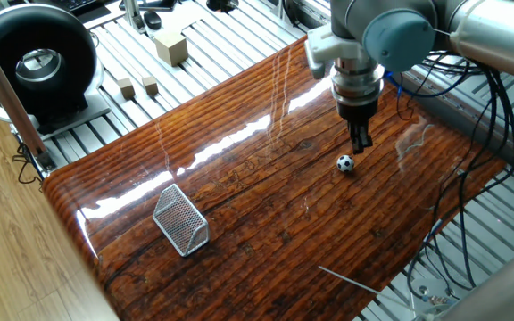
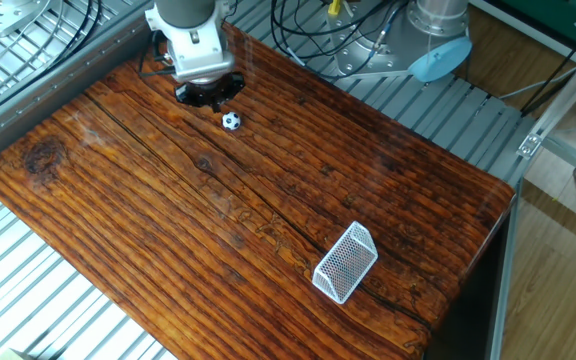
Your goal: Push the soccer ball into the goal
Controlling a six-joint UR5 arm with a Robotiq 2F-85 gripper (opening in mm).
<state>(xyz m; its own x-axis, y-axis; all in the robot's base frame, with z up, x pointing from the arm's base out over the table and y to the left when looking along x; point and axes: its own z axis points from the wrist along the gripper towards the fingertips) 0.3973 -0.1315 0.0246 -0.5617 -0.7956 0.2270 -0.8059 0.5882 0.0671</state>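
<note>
The soccer ball (image 1: 345, 163) is a tiny white ball with black patches, resting on the glossy wooden tabletop (image 1: 266, 205). It also shows in the other fixed view (image 2: 230, 121). The goal (image 1: 181, 219) is a small silver wire-mesh wedge near the table's near-left edge, far from the ball; it shows in the other fixed view (image 2: 346, 263) too. My gripper (image 1: 360, 146) points straight down with its fingers together, its tip just beside the ball on the side away from the goal. In the other fixed view the gripper (image 2: 211, 97) hangs right behind the ball.
A big black ring-shaped device (image 1: 34, 62) stands at the back left. Small wooden cubes (image 1: 138, 86) and a larger block (image 1: 171, 46) lie on the slatted metal bench. Cables (image 1: 498, 116) hang at the right. A thin rod (image 1: 351, 278) lies near the front edge.
</note>
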